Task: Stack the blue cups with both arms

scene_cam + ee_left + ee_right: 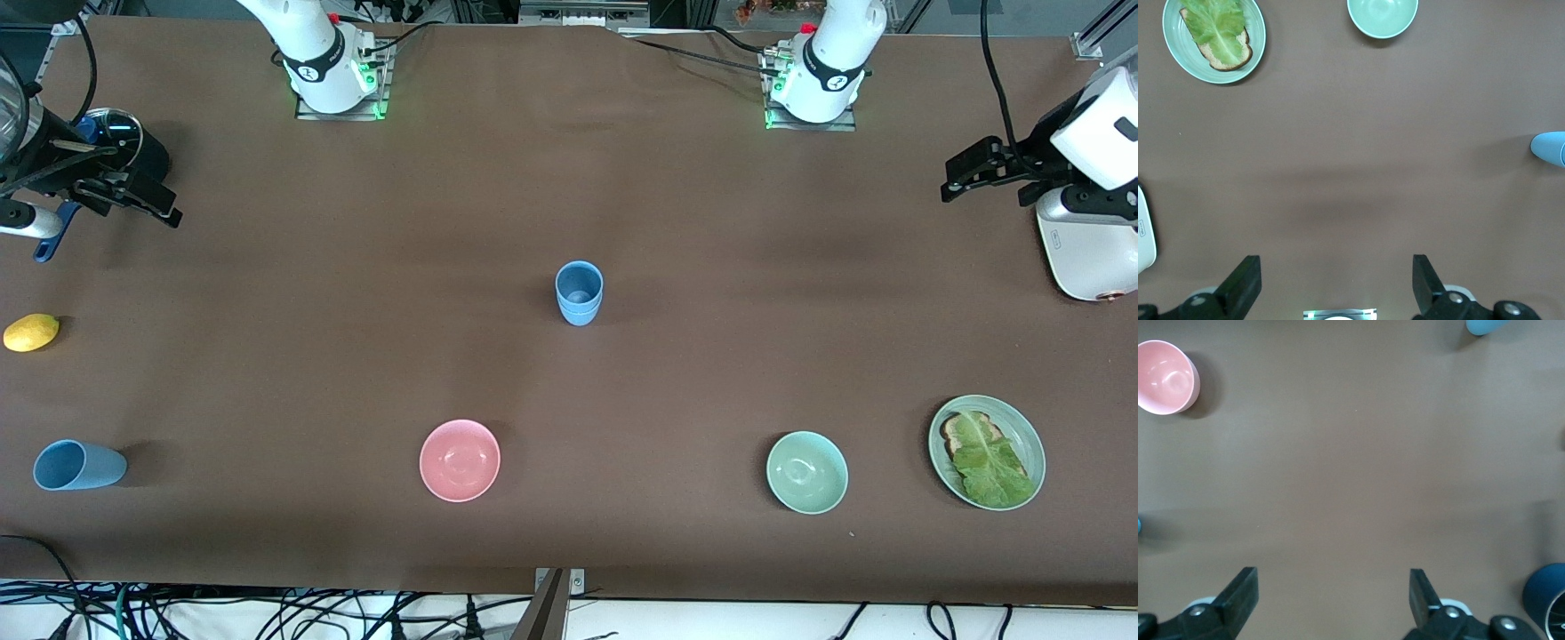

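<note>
Two blue cups [579, 293] stand upright in the middle of the table, one nested in the other. Another blue cup [78, 465] stands upright near the front camera at the right arm's end. My left gripper [965, 176] is open and empty, up over the left arm's end of the table; its wrist view [1335, 280] shows bare table between the fingers and the nested cups [1548, 148] at the frame's edge. My right gripper [147, 200] is open and empty over the right arm's end; its wrist view [1331, 593] shows the single cup [1485, 325] well away from the fingers.
A pink bowl [460, 460], a green bowl [807, 472] and a plate [1036, 444] with toast and lettuce stand nearer the front camera. A lemon [31, 332] and a dark navy saucepan [116, 142] lie at the right arm's end. A white appliance [1085, 253] stands under the left arm.
</note>
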You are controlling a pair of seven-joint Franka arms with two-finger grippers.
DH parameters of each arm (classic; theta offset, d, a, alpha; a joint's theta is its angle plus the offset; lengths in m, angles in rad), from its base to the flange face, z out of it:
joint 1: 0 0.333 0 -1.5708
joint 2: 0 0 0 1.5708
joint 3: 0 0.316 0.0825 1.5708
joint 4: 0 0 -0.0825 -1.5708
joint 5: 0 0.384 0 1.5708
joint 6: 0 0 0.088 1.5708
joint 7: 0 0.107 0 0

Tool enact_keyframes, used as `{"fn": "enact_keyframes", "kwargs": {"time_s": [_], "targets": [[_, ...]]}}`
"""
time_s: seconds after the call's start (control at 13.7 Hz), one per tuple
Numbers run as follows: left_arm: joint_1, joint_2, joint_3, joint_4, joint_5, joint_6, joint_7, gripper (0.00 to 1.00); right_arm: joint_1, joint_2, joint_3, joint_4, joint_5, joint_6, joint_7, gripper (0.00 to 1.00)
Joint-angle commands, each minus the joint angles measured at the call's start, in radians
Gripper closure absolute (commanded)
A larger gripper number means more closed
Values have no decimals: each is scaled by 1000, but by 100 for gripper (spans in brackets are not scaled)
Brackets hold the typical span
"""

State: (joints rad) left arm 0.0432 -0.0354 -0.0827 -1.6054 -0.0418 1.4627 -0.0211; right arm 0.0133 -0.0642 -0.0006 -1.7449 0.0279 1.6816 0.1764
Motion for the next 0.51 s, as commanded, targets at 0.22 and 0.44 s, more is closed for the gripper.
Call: {"fn": "enact_keyframes", "kwargs": {"time_s": [0.22, 0.44], "targets": [[3, -43, -3, -56, -12, 31, -5, 0, -9, 1, 8, 13, 20, -5, -17, 0], [4, -38, -5, -54, -12, 27, -5, 0, -9, 12, 8, 19, 21, -5, -17, 0]]}}
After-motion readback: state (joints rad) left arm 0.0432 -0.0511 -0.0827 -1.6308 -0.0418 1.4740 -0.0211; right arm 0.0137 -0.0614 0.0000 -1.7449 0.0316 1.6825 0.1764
